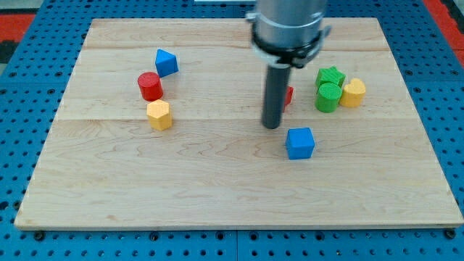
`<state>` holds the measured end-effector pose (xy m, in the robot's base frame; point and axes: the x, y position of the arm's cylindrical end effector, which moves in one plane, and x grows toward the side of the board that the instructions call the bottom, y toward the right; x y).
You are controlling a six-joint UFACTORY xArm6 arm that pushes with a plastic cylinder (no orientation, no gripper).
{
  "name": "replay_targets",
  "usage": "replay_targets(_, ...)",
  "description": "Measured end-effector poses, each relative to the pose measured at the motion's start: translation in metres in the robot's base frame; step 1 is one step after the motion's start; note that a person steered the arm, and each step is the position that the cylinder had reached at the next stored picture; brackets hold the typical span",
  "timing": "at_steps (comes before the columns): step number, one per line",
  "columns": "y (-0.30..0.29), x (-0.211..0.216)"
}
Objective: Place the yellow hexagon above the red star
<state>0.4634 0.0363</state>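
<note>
The yellow hexagon lies at the board's left, just below a red cylinder. A red block, likely the red star, is mostly hidden behind my rod; only its right edge shows. My tip rests on the board near the middle, just left of and below that red block, and up-left of a blue cube. The tip is far to the right of the yellow hexagon and touches no block that I can see.
A blue triangular block sits above the red cylinder. At the right, a green star, a green cylinder and a second yellow block cluster together. The wooden board lies on blue pegboard.
</note>
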Motion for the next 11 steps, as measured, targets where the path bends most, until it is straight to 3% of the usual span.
replay_targets(1,-0.093,0.047)
replay_targets(2,-0.181,0.031)
replay_targets(3,-0.177,-0.033)
replay_targets(5,-0.123,-0.048)
replay_targets(7,-0.033,-0.111)
replay_targets(9,0.018,-0.104)
replay_targets(10,-0.011,-0.123)
replay_targets(11,0.059,-0.13)
